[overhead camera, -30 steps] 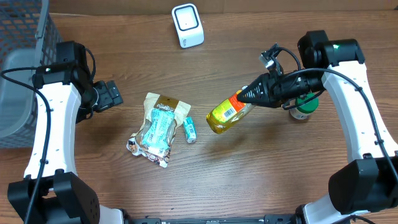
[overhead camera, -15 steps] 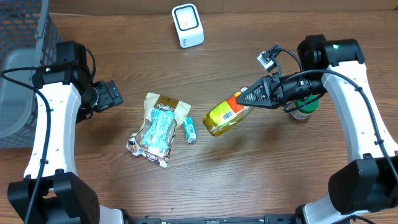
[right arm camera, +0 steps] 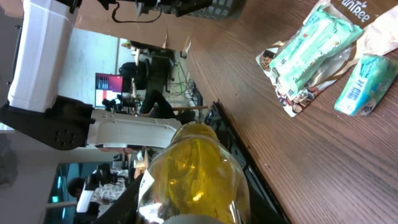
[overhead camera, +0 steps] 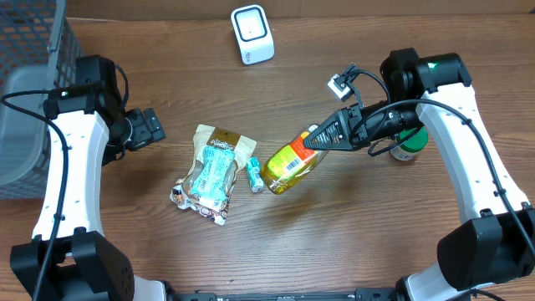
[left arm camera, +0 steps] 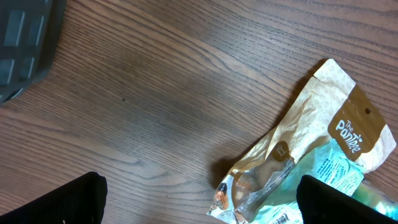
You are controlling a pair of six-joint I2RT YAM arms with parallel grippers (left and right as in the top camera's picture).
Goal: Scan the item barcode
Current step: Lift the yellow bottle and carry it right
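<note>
A yellow bottle with an orange-and-yellow label hangs tilted over the table's middle, its base pointing toward the front left. My right gripper is shut on its neck. In the right wrist view the bottle fills the space between the dark fingers. The white barcode scanner stands at the back centre, well away from the bottle. My left gripper is open at the left with nothing between its fingers; it hovers beside a snack pouch.
The tan-and-teal snack pouch lies left of the bottle, with a small teal packet next to it. A green-capped container stands under the right arm. A grey basket occupies the far left edge.
The right arm has carried the bottle leftward and slightly toward the front, closer to the small teal packet. The left arm has not moved.
</note>
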